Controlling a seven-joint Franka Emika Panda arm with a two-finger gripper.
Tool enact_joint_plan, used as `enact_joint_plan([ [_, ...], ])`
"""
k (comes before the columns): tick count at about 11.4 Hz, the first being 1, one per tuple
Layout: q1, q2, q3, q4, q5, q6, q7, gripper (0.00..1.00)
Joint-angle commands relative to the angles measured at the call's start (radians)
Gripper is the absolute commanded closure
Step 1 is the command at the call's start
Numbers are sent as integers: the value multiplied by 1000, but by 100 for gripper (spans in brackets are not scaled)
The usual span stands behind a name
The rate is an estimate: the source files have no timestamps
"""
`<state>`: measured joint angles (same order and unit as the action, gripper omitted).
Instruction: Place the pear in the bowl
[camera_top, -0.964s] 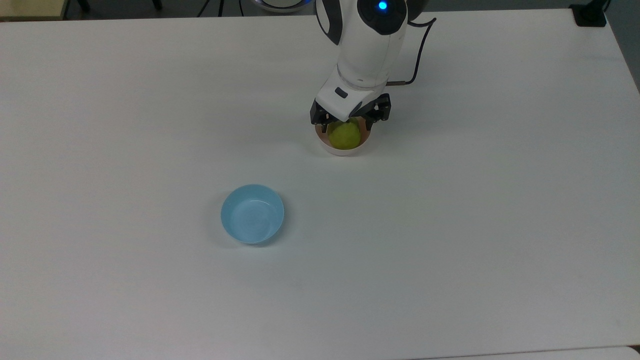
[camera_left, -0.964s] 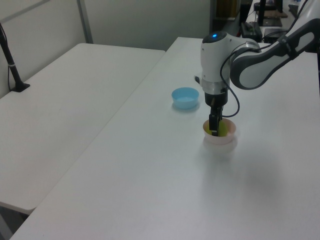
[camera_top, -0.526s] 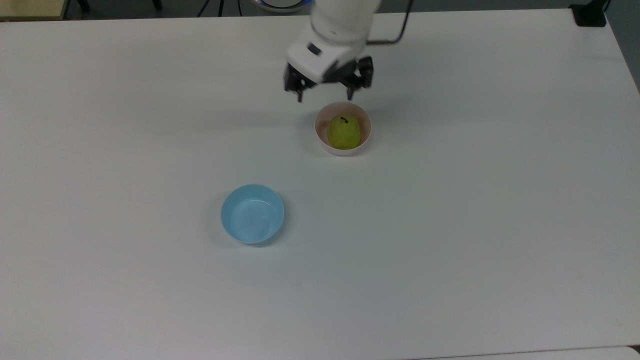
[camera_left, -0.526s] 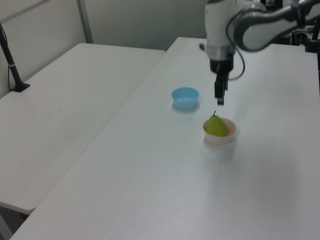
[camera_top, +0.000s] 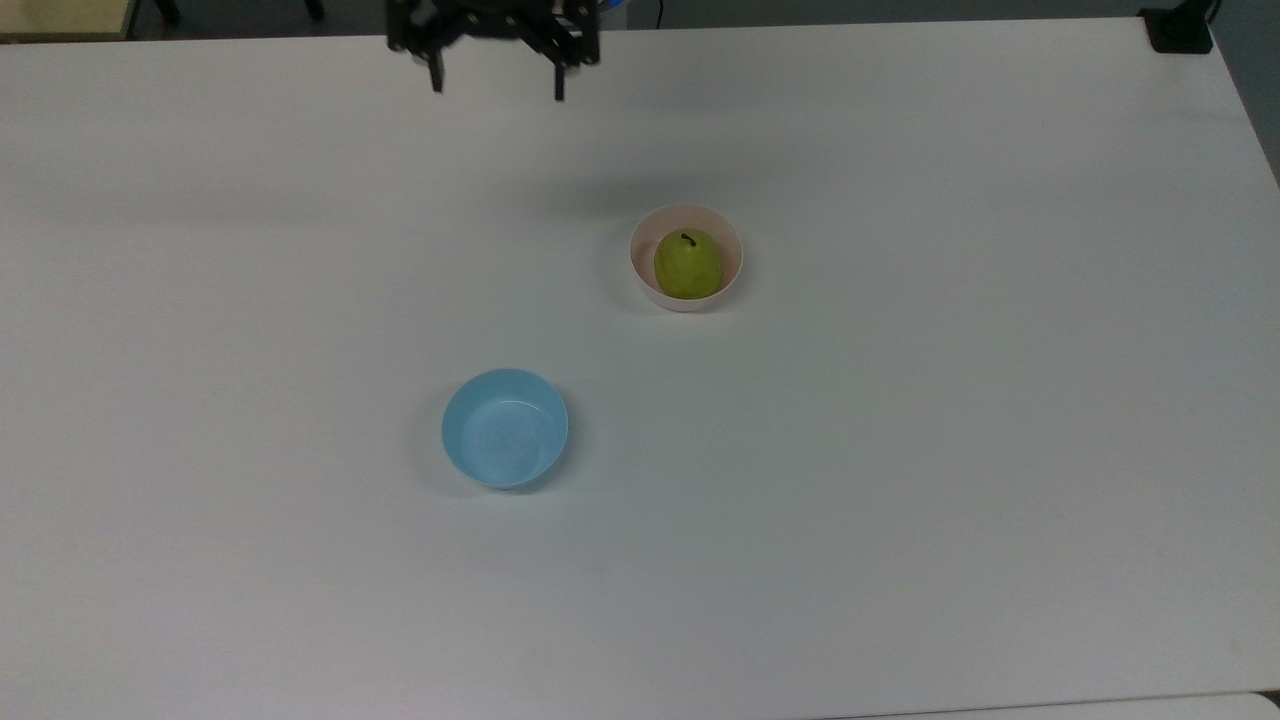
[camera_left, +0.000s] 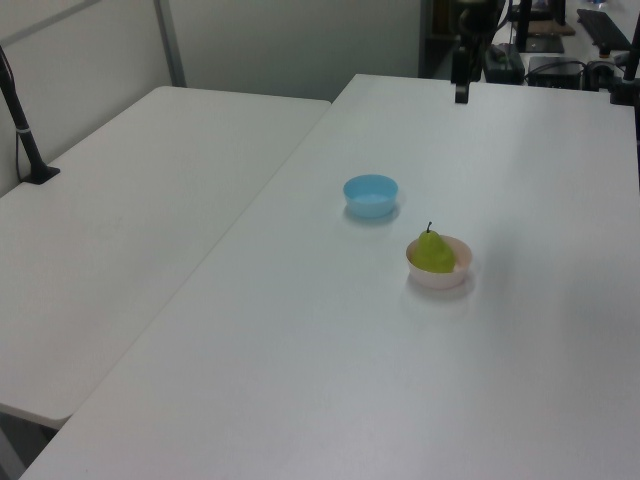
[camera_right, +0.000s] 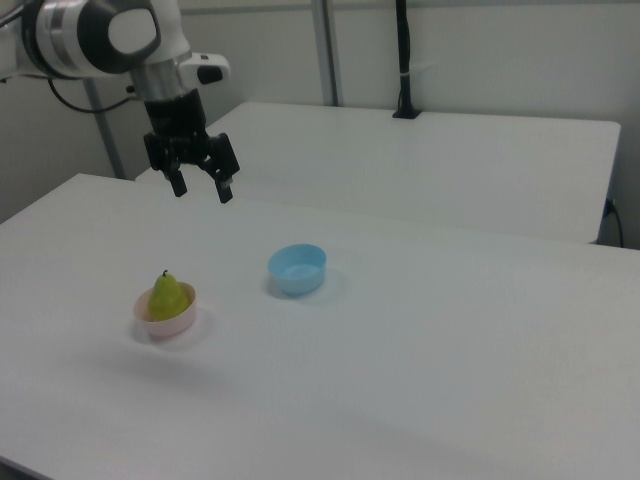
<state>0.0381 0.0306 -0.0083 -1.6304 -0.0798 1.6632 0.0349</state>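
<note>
The gripper (camera_top: 497, 88) hangs high above the far edge of the white table (camera_top: 900, 480), its two dark fingers (camera_right: 226, 192) spread wide apart with nothing between them. In the right view the gripper (camera_right: 203, 190) sits under a white and grey arm (camera_right: 110, 35), well above the tabletop and apart from both bowls. In the left view the gripper (camera_left: 460, 92) appears as a thin dark shape at the table's far end.

Nothing stands between the gripper and the pink bowl (camera_top: 729, 285); the table around it is bare and matte. The pear (camera_top: 688, 265) sits inside this bowl, upright, its short dark stem pointing up, its yellow-green skin smooth and rounded. The bowl is round, pale pink inside with a whitish outer wall.

The light blue bowl (camera_top: 506, 428) stands well apart from the pink one, toward the top view's lower left, round, smooth and holding nothing. A second white table (camera_left: 130, 200) lies beside the first on the left view's left, with a dark post (camera_left: 22, 130) on it.

A second ago the gripper was down at the pink bowl, around the pear; half a second ago it was just above the bowl's far rim, already spread. Now it has risen and drawn off toward the top view's upper left. The pear and both bowls have not shifted.
</note>
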Motion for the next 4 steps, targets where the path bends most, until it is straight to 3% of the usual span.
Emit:
enact_joint_plan([
  [1, -12, -20, -15, 43, 15, -49, -33, 0],
  [4, -12, -18, -19, 49, 17, -63, -33, 0],
])
